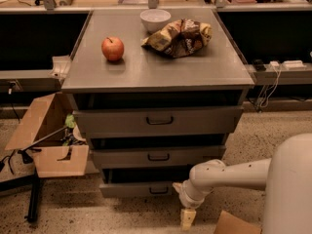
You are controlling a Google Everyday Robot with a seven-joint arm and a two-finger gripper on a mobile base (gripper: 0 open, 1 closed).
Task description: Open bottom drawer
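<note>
While claw [187,218] hangs beside bottom drawer [139,189], two drawers [158,122] sit above; one apple [112,48].

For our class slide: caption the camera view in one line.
The gripper hangs low before the bottom drawer, right of its handle.

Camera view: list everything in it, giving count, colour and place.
cabinet: one, grey, centre
apple: one, red, left on the cabinet top
bowl: one, white, back of the cabinet top
snack bag: one, brown and gold, crumpled, right of the bowl
top drawer: one, grey, highest
middle drawer: one, grey, between the other two
bottom drawer: one, grey, lowest
cardboard boxes: two, brown, floor left of the cabinet and lower right
arm: one, white, lower right
gripper: one, pale, near the floor below the bottom drawer's right end
</note>
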